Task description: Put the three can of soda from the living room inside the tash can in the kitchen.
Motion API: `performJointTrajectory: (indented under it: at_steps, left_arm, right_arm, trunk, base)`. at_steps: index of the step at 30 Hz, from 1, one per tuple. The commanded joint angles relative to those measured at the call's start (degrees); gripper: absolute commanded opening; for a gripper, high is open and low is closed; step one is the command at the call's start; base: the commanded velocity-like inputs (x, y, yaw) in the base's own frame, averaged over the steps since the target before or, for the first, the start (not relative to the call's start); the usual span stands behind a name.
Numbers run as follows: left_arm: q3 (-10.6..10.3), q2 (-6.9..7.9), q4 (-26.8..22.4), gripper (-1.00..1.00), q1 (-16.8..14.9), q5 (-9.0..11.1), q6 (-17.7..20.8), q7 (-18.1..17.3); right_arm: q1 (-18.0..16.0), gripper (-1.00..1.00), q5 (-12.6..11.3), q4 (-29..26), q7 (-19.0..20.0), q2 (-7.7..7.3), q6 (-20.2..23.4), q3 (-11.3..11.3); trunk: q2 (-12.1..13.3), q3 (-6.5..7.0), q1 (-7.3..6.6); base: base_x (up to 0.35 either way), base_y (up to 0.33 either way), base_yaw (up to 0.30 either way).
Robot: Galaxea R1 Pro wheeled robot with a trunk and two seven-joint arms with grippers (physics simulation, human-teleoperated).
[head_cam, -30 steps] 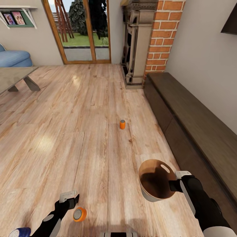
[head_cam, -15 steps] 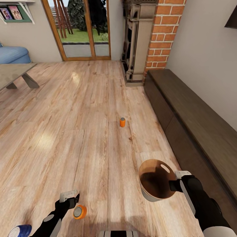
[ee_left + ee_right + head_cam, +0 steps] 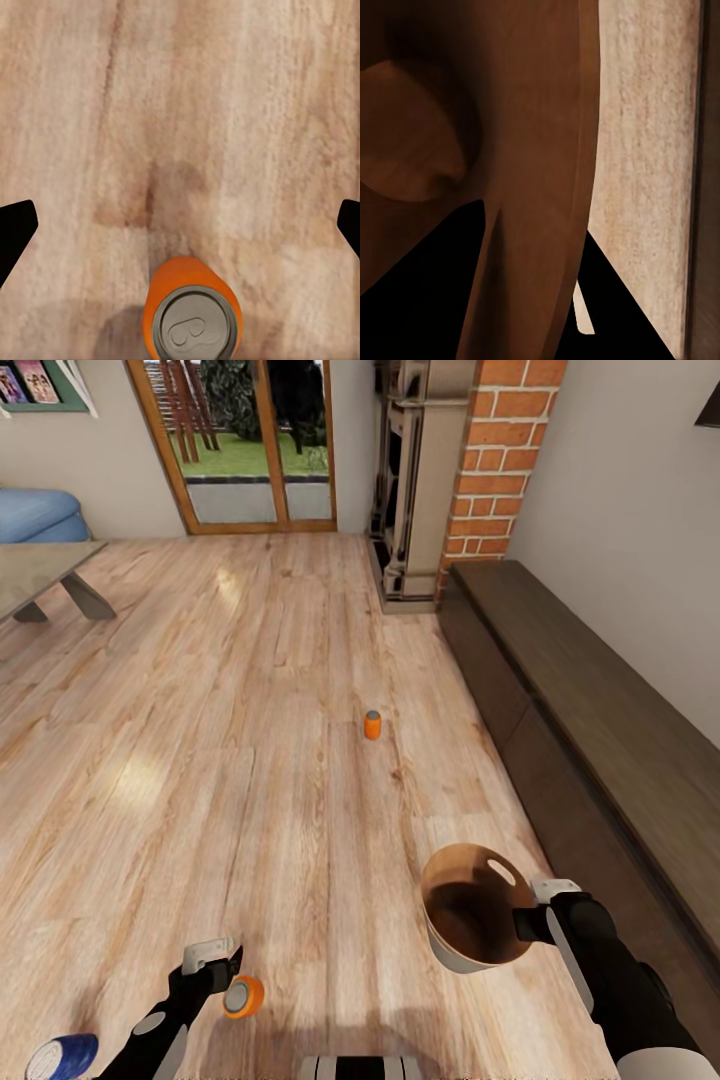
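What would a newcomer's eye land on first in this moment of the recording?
Probably the bin, brown inside, held up over the wood floor by the right pincer clamped on its rim. Next, the orange can standing on the floor just beside the open left pincer, with a second orange can upright farther ahead in mid-floor. A blue can sits at the bottom left corner of the head view.

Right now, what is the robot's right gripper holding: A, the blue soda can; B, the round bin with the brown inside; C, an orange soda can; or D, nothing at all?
B: in the head view the right gripper is clamped on the rim of the trash can, held above the wood floor, and the can's brown inside shows empty.
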Motion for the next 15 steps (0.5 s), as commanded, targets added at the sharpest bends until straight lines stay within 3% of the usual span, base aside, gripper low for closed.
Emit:
performJointTrajectory:
  at_steps: [1,15]
  left_arm:
    - [0.0,-0.01,0.0,1.00,0.0,0.0,0.0,0.0]
    - [0.0,-0.02,0.1,1.00,0.0,0.0,0.0,0.0]
  right_arm:
    - [0.0,-1.00,-0.7,0.0,0.1,0.00,0.0,0.0]
    - [0.0,-1.00,-0.7,0.1,0.1,0.00,0.0,0.0]
  trunk:
    - [0.0,-0.09,0.00]
    - [0.0,-1.39,0.00]
  base:
    - [0.000,0.000,0.000]
    - [0.000,0.000,0.000]
